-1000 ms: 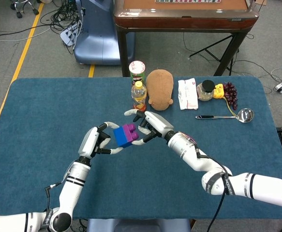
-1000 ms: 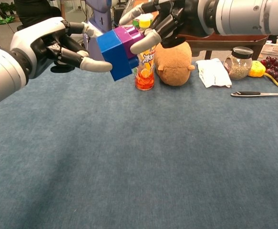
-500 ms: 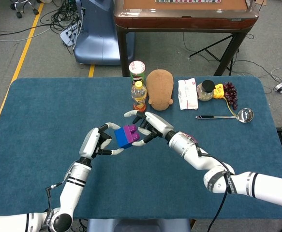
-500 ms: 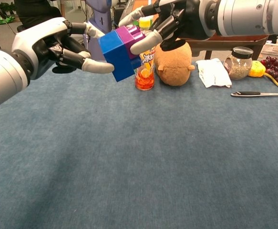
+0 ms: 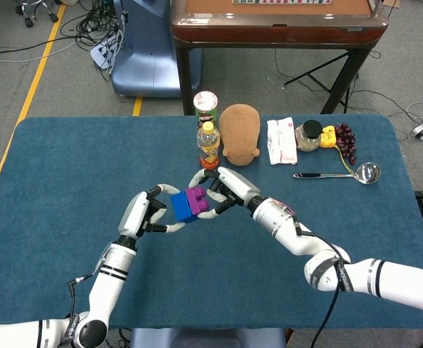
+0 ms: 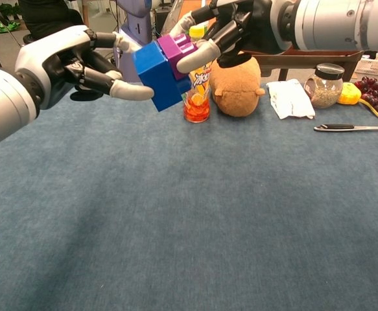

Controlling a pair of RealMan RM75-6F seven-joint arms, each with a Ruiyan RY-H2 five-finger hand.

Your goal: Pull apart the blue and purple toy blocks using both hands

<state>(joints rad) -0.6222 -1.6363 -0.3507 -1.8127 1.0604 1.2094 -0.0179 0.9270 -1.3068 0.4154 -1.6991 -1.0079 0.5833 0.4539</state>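
Note:
A blue block [image 5: 182,206] [image 6: 157,74] and a purple block [image 5: 198,199] [image 6: 178,48] are joined and held above the table's middle. My left hand [image 5: 144,209] [image 6: 72,61] grips the blue block from the left. From the right, my right hand [image 5: 226,188] [image 6: 231,29] pinches the purple block between thumb and fingers. In the chest view the purple block's studs show on the side away from the blue one.
At the back of the blue table [image 5: 66,188] stand a juice bottle [image 5: 208,143], a snack can [image 5: 206,107] and a brown plush toy [image 5: 239,133]. Further right lie a white packet [image 5: 281,141], a jar [image 5: 309,135], grapes [image 5: 345,140] and a ladle [image 5: 342,174].
The purple block is still joined to the blue block. Both hands stay nearly in place, holding the pair aloft.

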